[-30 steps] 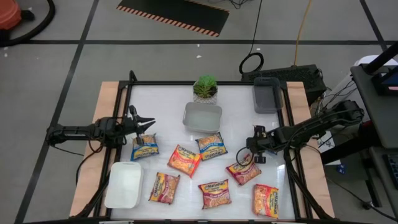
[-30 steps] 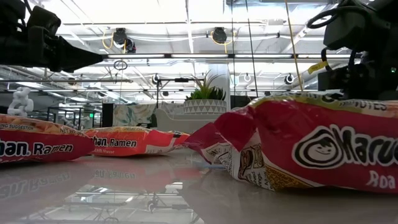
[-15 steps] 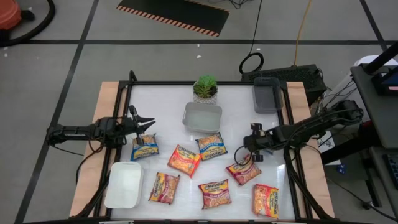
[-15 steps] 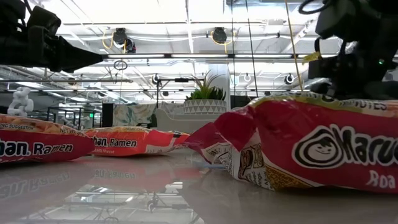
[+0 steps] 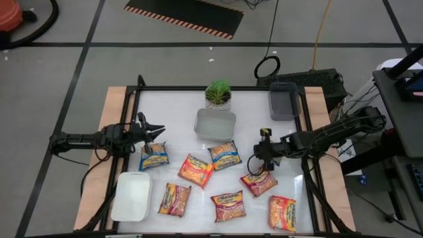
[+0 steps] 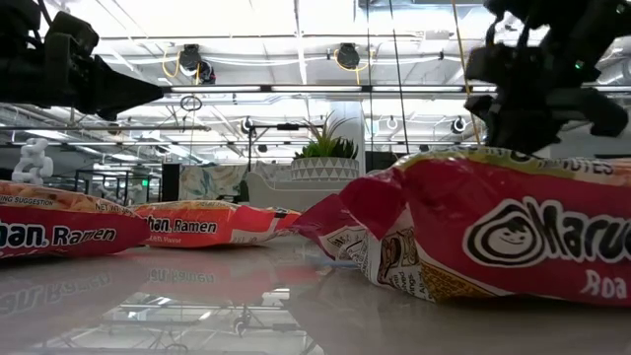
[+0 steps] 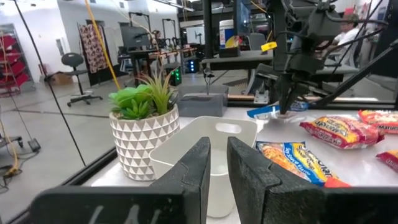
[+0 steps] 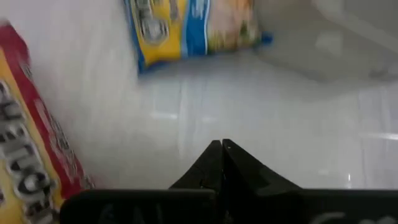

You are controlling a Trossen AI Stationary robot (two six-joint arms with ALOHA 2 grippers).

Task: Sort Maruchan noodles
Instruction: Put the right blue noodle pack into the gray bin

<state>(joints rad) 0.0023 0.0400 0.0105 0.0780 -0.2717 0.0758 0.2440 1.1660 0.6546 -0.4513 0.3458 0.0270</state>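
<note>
Several Maruchan noodle packets lie flat on the white table: three blue ones point(image 5: 153, 157) point(image 5: 225, 155), an orange one point(image 5: 196, 170) and red-yellow ones point(image 5: 259, 182) point(image 5: 174, 198) point(image 5: 228, 205) point(image 5: 282, 213). My right gripper point(image 5: 256, 162) point(image 8: 222, 144) hangs shut and empty above the table, between the blue packet point(image 8: 193, 28) and the red packet point(image 8: 31, 130). My left gripper point(image 5: 162, 132) point(image 7: 218, 146) waits level at the table's left side, above the left blue packet. Its fingers are a narrow gap apart with nothing between them.
A white tray point(image 5: 131, 196) stands at the near left, a pale tray point(image 5: 215, 123) at the middle far side and a grey tray point(image 5: 284, 100) at the far right. A potted plant point(image 5: 218, 94) stands at the far edge. A black frame rims the table.
My right gripper has risen from just above the red packet and drifted toward the table's left and far side, tipping a little; it stays shut and empty. The packets lie as before.
</note>
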